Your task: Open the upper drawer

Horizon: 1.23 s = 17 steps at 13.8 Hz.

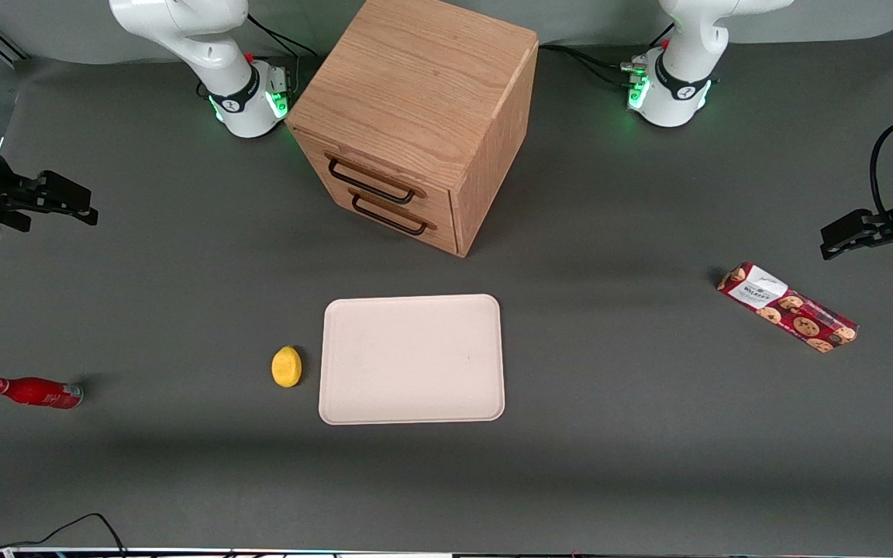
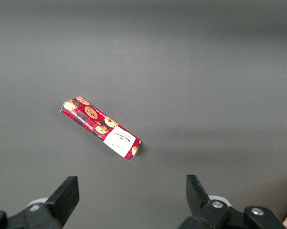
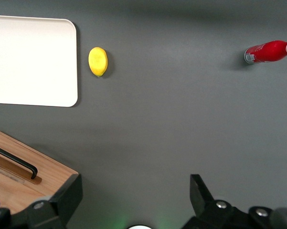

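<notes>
Reaching the upper drawer [image 1: 384, 180] is the whole job for now, since both drawers of the wooden cabinet [image 1: 415, 85] look fully shut and nothing has touched them. That cabinet stands on the counter [image 1: 183, 480] between the two arm bases, its front turned at an angle toward the working arm's end. The gripper [image 1: 78, 203] hangs well apart from it, out at the working arm's end of the counter and above the surface, its fingers spread wide with nothing between them, as the right wrist view shows.

To do this well, I would judge that the fingers should line up across the thin black handle [image 1: 371, 183] of the higher drawer, not the lower handle [image 1: 389, 216] just beneath it, since the two sit close together and look alike. Closing around the middle of the bar should keep the pull even. The pull itself ought to follow the direction the cabinet front faces, or the drawer may bind or the cabinet slide. The lemon [image 1: 287, 366], tray [image 1: 412, 403] and red bottle [image 1: 34, 392] lie nearer the front camera, clear of that path
</notes>
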Motion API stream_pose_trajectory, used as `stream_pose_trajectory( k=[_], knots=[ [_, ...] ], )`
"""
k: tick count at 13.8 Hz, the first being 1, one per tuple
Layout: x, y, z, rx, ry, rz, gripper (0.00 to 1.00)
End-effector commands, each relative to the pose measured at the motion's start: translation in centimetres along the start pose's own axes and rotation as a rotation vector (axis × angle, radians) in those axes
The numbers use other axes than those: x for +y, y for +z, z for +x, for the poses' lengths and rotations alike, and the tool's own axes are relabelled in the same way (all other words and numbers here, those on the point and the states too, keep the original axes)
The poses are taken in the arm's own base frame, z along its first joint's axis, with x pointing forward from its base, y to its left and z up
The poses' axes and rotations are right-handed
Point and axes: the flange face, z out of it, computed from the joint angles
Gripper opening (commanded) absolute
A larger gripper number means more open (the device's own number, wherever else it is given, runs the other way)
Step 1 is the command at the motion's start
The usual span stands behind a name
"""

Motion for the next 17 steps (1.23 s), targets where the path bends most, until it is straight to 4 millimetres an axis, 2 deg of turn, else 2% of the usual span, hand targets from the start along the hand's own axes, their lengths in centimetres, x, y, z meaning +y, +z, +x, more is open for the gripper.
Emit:
stream_pose_trajectory(
  k=[1,12,14,17],
  knots=[
    [0.3,-0.3,0.1,-0.006,-0.008,-0.007,1.0],
    [0.8,-0.2,0.1,-0.008,-0.008,-0.015,1.0],
    [0.4,0.0,0.2,-0.014,-0.014,-0.005,1.0],
    [-1.3,0.0,0.2,-0.014,-0.045,-0.007,1.0]
  ],
)
